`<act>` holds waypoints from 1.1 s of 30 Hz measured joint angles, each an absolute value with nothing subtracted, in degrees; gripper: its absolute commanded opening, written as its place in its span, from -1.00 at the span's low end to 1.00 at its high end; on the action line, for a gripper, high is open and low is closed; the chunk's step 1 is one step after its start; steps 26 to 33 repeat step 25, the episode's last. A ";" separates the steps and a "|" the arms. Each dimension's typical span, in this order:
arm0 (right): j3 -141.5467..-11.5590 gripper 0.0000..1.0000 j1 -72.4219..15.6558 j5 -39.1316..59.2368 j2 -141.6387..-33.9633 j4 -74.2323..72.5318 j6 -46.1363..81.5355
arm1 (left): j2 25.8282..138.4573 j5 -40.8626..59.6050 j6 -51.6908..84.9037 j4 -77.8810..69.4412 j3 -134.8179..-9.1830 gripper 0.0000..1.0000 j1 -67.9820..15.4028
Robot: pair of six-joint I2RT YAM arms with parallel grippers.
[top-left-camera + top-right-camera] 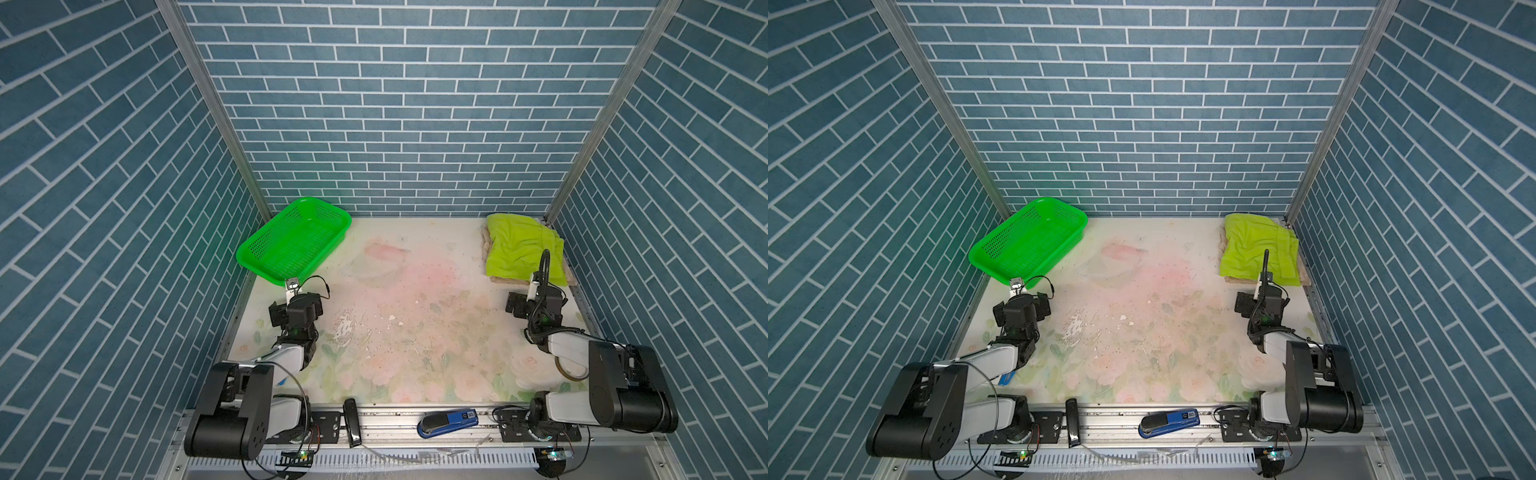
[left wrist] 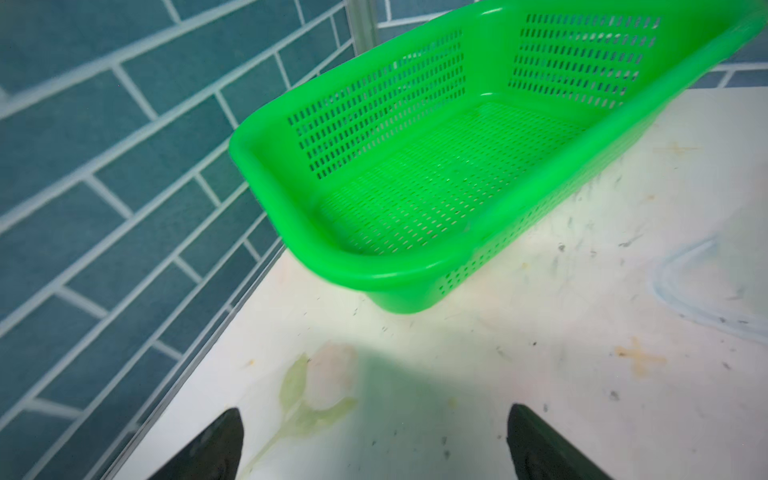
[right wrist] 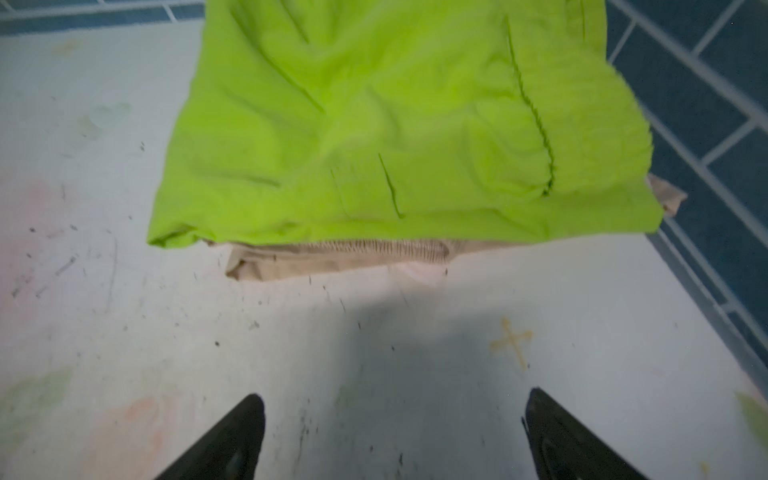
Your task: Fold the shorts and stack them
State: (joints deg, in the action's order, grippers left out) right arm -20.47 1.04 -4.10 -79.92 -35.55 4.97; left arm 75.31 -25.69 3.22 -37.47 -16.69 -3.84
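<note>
STATE. The lime green shorts (image 1: pixel 521 245) lie folded on top of the beige shorts (image 3: pixel 332 257) in the far right corner of the counter (image 1: pixel 415 332), close against the right wall. In the right wrist view, the beige waistband shows along the near edge of the stack and a beige corner pokes out beside the wall. The 2 pairs appear stacked, so the step in hand is judged to be clearing the arms and checking the stack.

HANDS. The right hand (image 3: pixel 395 394) has its jaws spread wide and holds nothing, above the counter just short of the stack. The left hand (image 2: pixel 374 409) is also spread wide and holds nothing. It is near the green basket (image 2: pixel 374 274), well apart from the shorts.

PROCEDURE
1. Leave both hands spread and pinch no cloth.
2. Lift the right hand before any sideways travel, so that a fingertip does not catch the lime hem and drag the top pair off.
3. Inspect alignment. The top pair sits slightly askew. To tidy it, press flat on the middle rather than tugging 1 edge, since soft cloth probably slides as a layer.
4. Route the left hand clear of the basket rim
</note>
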 measured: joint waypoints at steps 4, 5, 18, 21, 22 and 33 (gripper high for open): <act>-15.62 0.98 1.04 -4.34 -87.31 -52.07 4.34 | 85.27 -18.63 0.91 -44.03 -21.54 0.99 -2.98; -15.25 0.98 1.04 -4.32 -87.79 -52.14 4.14 | 86.46 -17.28 0.47 -45.25 -21.71 0.99 -2.96; -22.22 0.98 1.74 -0.73 -88.18 -50.41 3.11 | 87.39 -11.44 -1.45 -48.71 -21.61 0.99 -2.96; -22.22 0.98 1.83 -0.34 -88.18 -50.17 3.07 | 87.39 -11.27 -1.54 -48.73 -21.61 0.99 -2.96; -22.22 0.98 1.83 -0.23 -88.18 -50.15 3.01 | 87.39 -11.25 -1.56 -48.73 -21.61 0.99 -2.96; -22.22 0.98 1.83 -0.16 -88.18 -50.11 2.96 | 87.39 -11.22 -1.58 -48.73 -21.61 0.99 -2.96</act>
